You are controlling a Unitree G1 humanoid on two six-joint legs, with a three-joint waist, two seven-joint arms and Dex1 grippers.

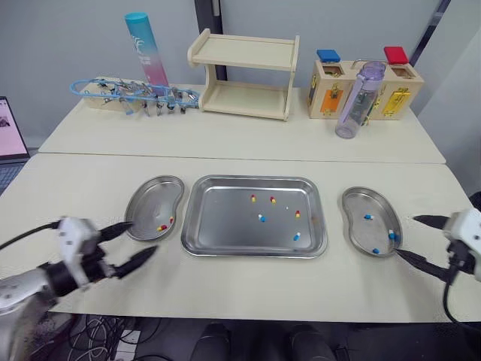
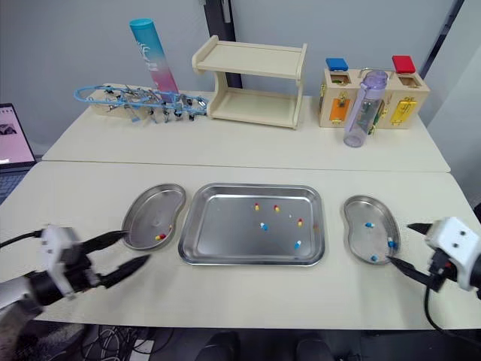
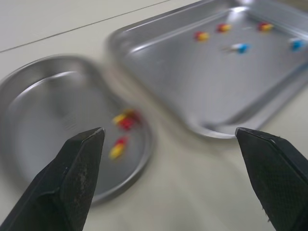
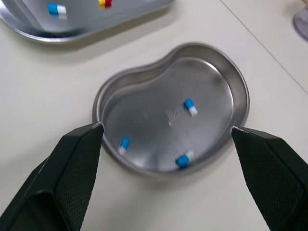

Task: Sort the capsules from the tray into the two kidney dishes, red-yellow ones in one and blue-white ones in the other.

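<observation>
The steel tray lies mid-table and holds three red-yellow capsules and two blue-white capsules. To its left, the left kidney dish holds red-yellow capsules. To its right, the right kidney dish holds three blue-white capsules. My left gripper hovers open and empty at the near edge of the left dish. Beside the near right rim of the right dish, my right gripper is open with nothing in it.
On the rear table stand a wooden shelf, a box with coloured locks, a clear bottle, a pink-blue tube and a blue wire toy. A laptop sits at the far left.
</observation>
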